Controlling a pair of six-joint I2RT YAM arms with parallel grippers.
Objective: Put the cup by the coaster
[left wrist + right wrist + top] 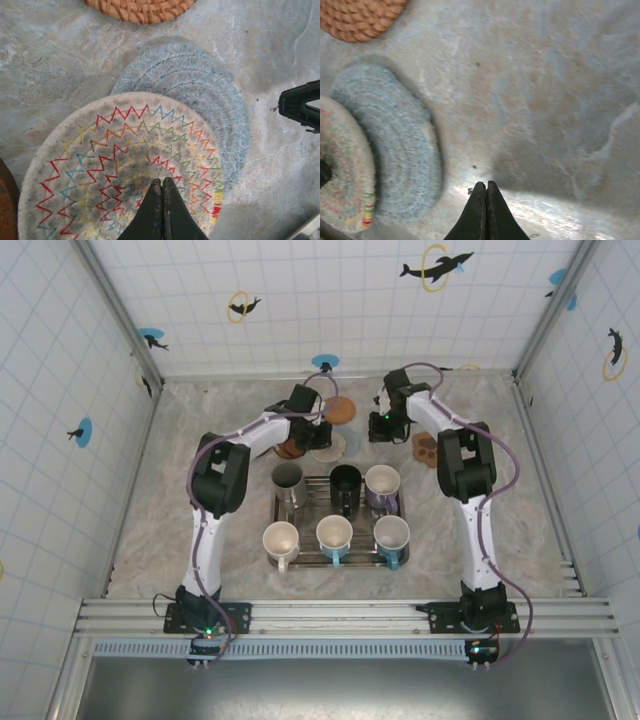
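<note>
Both arms are reaching forward, elbows bent, wrists tipping down beyond the tray (313, 502). The left tool (162, 181), pinched closed and empty, is hovering over the zigzag-stitched coaster (100, 165). The right tool (486, 185), also closed, is hanging above bare surface (545, 100) beside the blue coaster (395, 140). Six cups (334, 533) are sitting in the tray.

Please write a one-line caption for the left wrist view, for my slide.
Shut left pincer over a round white woven coaster with coloured zigzag stitching, which overlaps a round pale-blue woven coaster.

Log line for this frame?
left gripper: shut, over zigzag coaster | right gripper: shut, over table beside blue coaster | cups: six on tray, none held
</note>
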